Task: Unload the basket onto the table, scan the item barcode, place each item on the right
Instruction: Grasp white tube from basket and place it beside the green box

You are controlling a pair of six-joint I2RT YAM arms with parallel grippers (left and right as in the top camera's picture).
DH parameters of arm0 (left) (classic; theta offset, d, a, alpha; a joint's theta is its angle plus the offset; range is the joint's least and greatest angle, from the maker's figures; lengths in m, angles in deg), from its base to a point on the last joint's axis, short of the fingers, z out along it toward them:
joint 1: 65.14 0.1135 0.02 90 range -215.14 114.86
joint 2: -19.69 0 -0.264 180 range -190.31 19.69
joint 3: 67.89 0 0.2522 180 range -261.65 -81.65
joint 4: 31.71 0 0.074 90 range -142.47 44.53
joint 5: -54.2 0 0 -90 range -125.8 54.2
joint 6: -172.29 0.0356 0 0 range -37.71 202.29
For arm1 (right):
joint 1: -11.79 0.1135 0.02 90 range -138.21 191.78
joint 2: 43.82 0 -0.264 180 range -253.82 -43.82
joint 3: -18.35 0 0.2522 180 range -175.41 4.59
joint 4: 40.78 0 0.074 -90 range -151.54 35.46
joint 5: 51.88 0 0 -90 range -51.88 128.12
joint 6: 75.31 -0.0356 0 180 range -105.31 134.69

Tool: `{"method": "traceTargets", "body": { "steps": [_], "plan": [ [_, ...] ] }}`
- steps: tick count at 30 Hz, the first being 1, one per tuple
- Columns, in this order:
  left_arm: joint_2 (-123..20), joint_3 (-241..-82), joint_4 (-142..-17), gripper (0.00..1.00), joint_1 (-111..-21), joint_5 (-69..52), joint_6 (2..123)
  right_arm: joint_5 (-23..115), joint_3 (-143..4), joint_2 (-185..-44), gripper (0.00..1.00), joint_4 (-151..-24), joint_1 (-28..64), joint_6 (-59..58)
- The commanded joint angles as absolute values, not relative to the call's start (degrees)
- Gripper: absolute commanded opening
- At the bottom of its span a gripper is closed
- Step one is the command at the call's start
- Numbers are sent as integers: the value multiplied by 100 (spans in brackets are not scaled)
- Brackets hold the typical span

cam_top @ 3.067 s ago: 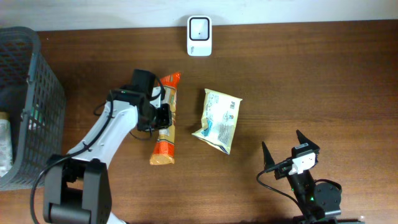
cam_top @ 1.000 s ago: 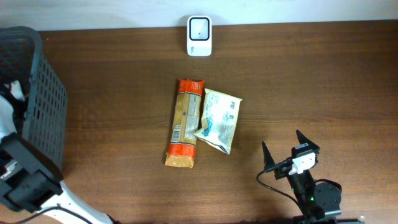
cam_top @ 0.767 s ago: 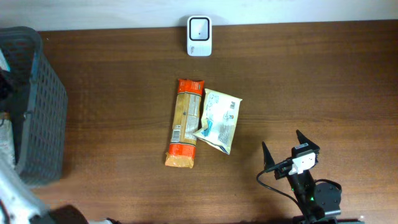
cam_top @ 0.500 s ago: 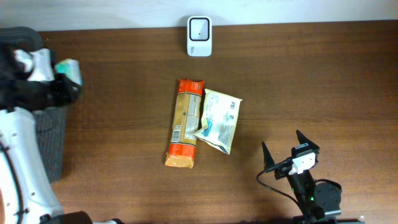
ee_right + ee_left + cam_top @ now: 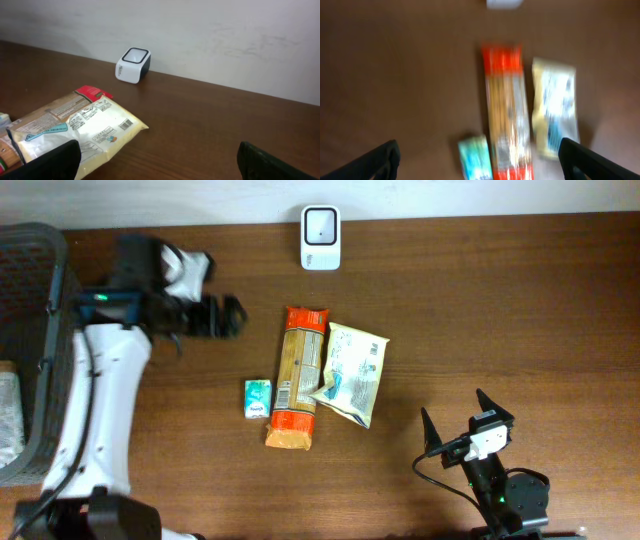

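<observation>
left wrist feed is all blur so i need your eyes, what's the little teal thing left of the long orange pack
Observer: A small teal and white packet, flat on the table right beside the orange pack; its print is too small to read.
Operator: is the right hand doing anything
Observer: No, the right hand sits open and empty at the near right, apart from all the items.
Operator: anything off to my left
Observer: A dark mesh basket at the table's left edge.

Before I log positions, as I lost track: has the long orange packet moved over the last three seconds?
Yes. The long orange packet went right, now against the pale bag.
</observation>
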State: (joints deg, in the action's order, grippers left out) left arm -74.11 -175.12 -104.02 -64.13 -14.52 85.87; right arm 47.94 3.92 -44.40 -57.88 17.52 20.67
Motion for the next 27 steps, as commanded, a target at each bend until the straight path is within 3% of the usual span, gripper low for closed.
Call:
{"method": "traceTargets", "body": {
  "steps": [1, 3, 7, 11, 14, 19, 23, 27],
  "plan": [
    [-7221, -19543, -10470, 99, -5764, -1373, 8827, 4821, 427, -4400, 99, -5799, 1783, 2023],
    [-7153, -20277, -10474, 99, -5145, -1955, 9199, 4821, 427, -4400, 99, -5799, 1783, 2023],
    [-7212, -20262, -11394, 99, -3770, -4160, 7391, 4821, 427, -4400, 99, -5799, 1783, 2023],
    [-7470, -19412, -11318, 100, -2610, -4293, 7317, 4818, 427, -4400, 99, -5799, 1783, 2023],
    [-7594, -17521, -10028, 99, -2210, -4278, 7304, 4821, 427, -4400, 99, -5799, 1783, 2023],
    [-7605, -15641, -7742, 99, -1803, -4243, 8932, 4821, 427, -4400, 99, -5801, 1783, 2023],
    [-8095, -15635, -7392, 99, -1528, -4208, 10001, 4821, 427, -4400, 98, -5799, 1783, 2023],
    [-8880, -15635, -7158, 96, -1342, -4223, 10023, 4818, 427, -4400, 99, -5799, 1783, 2021]
  ]
}}
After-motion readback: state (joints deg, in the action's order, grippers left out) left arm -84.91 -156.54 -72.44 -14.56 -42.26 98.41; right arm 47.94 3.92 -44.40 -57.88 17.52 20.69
